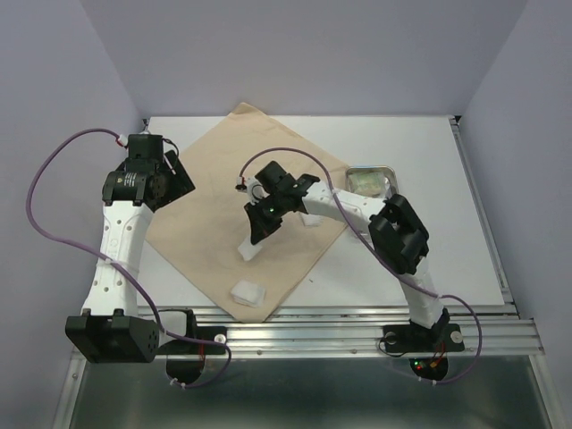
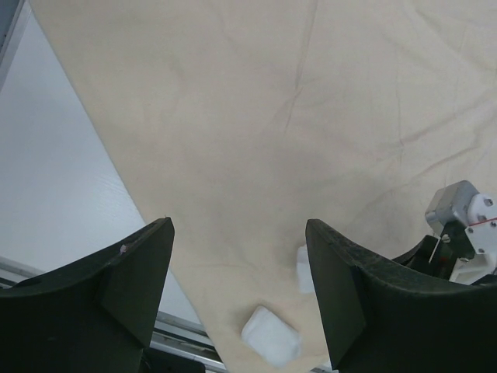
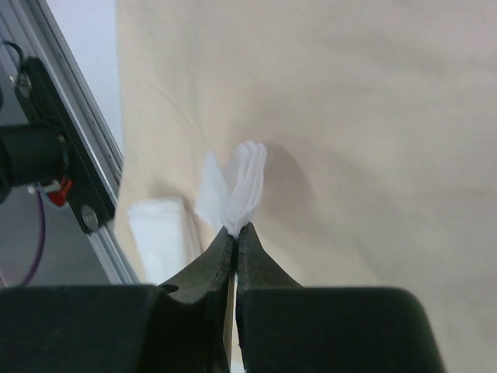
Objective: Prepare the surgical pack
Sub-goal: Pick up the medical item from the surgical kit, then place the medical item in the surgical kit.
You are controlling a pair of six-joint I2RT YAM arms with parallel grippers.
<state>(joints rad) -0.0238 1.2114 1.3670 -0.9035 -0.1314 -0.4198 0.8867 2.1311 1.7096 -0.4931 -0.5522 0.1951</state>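
The surgical pack's beige cloth (image 1: pixel 241 179) lies spread as a diamond on the white table. Over its middle, my right gripper (image 1: pixel 256 237) (image 3: pixel 237 230) is shut on a white gauze pad (image 1: pixel 248 251) (image 3: pixel 246 180), which is pinched at one edge and fans out beyond the fingertips. A second gauze pad (image 1: pixel 248 291) (image 3: pixel 159 233) (image 2: pixel 272 336) lies on the cloth's near corner. A third (image 1: pixel 311 220) lies under the right forearm. My left gripper (image 1: pixel 175 175) (image 2: pixel 238 225) hovers open over the cloth's left side, nothing between its fingers. The steel tray (image 1: pixel 371 167) sits right of the cloth.
An aluminium rail (image 1: pixel 357 332) (image 3: pixel 78 155) runs along the table's near edge, close to the cloth's near corner. Bare white table (image 1: pixel 447 250) lies right of the cloth and around the tray. Grey walls close in the back and sides.
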